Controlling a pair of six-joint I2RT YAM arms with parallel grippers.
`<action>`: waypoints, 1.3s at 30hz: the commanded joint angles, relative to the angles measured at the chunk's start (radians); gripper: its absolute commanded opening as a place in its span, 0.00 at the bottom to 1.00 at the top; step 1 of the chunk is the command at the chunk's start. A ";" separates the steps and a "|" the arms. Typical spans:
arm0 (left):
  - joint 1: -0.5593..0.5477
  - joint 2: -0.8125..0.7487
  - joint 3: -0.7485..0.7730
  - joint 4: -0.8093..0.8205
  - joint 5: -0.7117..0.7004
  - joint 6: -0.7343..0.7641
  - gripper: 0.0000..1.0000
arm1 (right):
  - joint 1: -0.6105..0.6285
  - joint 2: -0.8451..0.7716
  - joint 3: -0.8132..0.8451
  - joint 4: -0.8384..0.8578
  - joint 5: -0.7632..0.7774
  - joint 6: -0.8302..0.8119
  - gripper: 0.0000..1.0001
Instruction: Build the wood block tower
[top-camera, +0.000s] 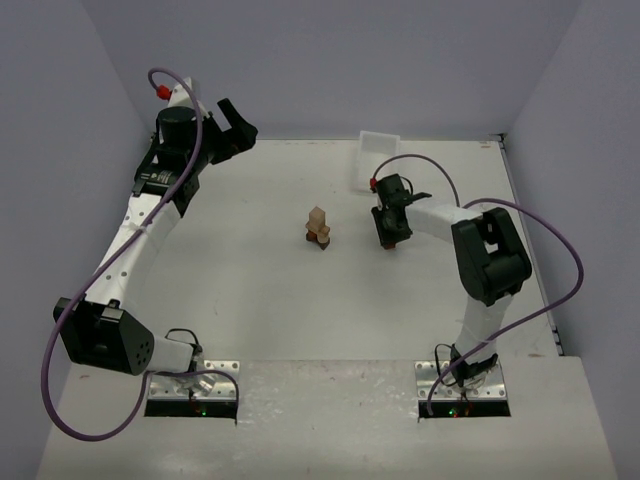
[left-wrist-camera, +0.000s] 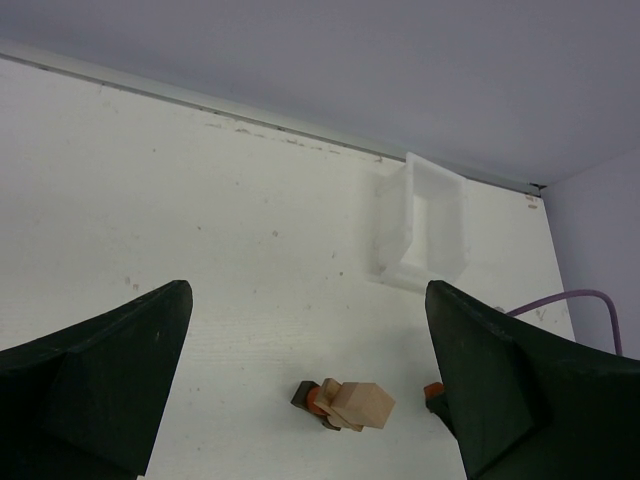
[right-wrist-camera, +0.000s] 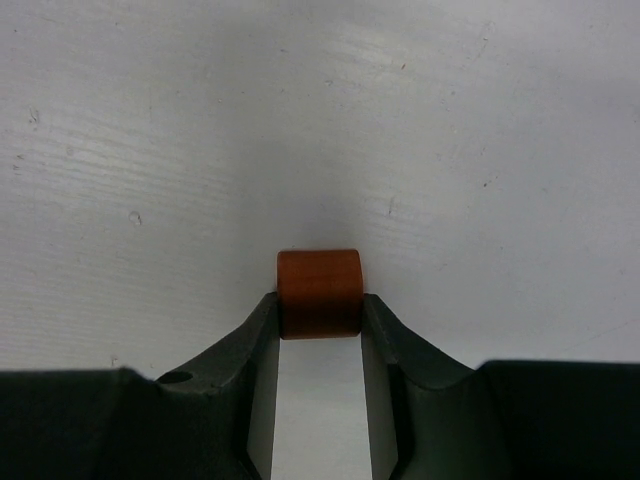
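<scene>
One small orange-brown wooden block is in hand. The right gripper, right of centre in the top view, is clenched on it. Its fingers press the block's left and right sides, and the block sits at the very tips. I cannot tell whether the block rests on the white table or hangs just above it.

Judgement: the block is light, stiff and smooth-faced. A tip hold gives little margin, so it may pivot or slip. The best hold is on two opposite flat sides at mid-height, with the underside free for setting down.

Near it to the left, at frame centre, stands the small stack of wooden blocks, the partly built tower. It has a light tan piece on top and orange-brown and dark pieces below, and it is apart from the right gripper. Judgement: the pieces are loose, so a sideways nudge would topple it. Lower the block straight down.

Farther back, upper right of centre, is the white rectangular plastic tray.

The left gripper is at upper left. Its jaws are released wide and hold nothing, and it is well apart from the stack.
</scene>
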 joint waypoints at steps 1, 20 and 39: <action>0.017 -0.027 0.012 0.036 -0.013 0.019 1.00 | 0.007 -0.071 0.002 0.063 0.015 -0.001 0.13; 0.057 0.016 0.003 0.034 0.017 0.009 1.00 | 0.248 0.061 0.834 -0.444 -0.327 -0.371 0.18; 0.075 0.020 -0.003 0.020 0.033 0.076 1.00 | 0.328 0.185 1.007 -0.621 -0.249 -0.405 0.22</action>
